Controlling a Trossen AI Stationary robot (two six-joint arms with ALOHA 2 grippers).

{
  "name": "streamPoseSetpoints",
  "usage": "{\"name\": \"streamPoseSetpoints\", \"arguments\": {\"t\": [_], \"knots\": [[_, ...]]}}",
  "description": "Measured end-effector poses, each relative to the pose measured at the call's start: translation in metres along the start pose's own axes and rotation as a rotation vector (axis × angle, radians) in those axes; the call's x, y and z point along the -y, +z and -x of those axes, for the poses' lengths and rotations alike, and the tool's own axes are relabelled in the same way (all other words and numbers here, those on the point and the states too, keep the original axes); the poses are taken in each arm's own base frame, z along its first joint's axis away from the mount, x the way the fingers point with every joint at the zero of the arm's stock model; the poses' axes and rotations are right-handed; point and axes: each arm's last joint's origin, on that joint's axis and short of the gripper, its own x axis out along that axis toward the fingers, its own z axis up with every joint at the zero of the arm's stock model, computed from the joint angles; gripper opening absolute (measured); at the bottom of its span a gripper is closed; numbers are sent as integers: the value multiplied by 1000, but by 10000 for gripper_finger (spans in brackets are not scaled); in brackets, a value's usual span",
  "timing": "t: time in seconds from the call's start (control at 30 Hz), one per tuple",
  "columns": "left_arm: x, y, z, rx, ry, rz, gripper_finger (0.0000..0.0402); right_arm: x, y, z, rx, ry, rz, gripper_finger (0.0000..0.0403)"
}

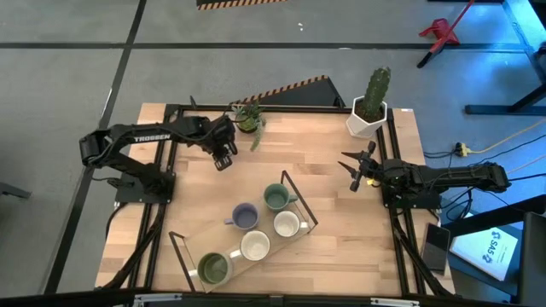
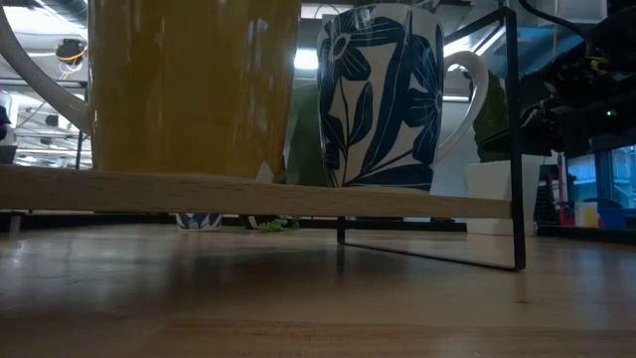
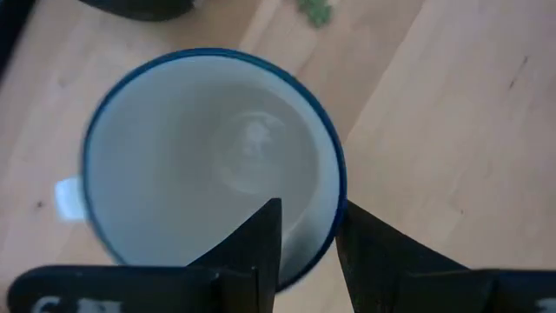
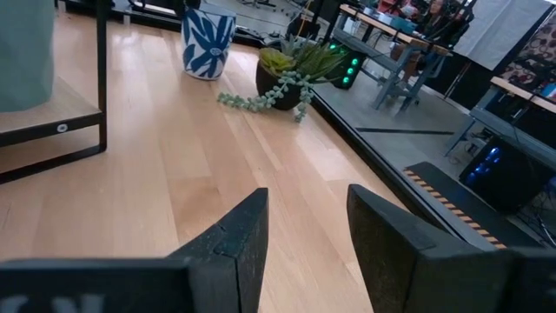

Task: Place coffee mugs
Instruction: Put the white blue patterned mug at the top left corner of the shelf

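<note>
A white coffee mug with a blue rim (image 3: 208, 156) fills the left wrist view; the right wrist view shows its blue leaf pattern (image 4: 208, 43) and its base on the table beside the small plant. My left gripper (image 1: 223, 158) is right above it, partly open at its rim. Five more mugs stand on a wooden shelf board with a black wire frame (image 1: 292, 186): olive (image 1: 213, 267), two white (image 1: 254, 246) (image 1: 287, 225), lavender (image 1: 245, 217) and teal (image 1: 275, 198). My right gripper (image 1: 352, 170) (image 4: 308, 196) hangs open over bare table near the right edge. My left gripper (image 3: 308, 209) has the mug's rim (image 3: 333, 196) between its fingers, one finger (image 3: 261, 248) inside the cup and the other (image 3: 369, 256) outside. The fingers come from above, pointing down. The mug stands upright; the right wrist view shows its base on the table.
A trailing green potted plant (image 1: 249, 118) (image 4: 291, 74) sits close behind the mug under my left gripper near the far edge. A white hexagonal cactus pot (image 1: 368, 119) stands at the far right corner. Bare wood lies between the shelf board and both grippers.
</note>
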Motion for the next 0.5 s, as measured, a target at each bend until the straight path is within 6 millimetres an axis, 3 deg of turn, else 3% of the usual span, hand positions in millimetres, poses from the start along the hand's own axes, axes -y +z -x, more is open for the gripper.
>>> {"name": "streamPoseSetpoints", "arguments": {"t": [0.27,0.5], "knots": [[0,-5,-4,-20,1,-6,17,0,0,0,-1,0,0,143],[5,-5,0,-31,13,3,17,0,0,0,0,0,0,143]]}}
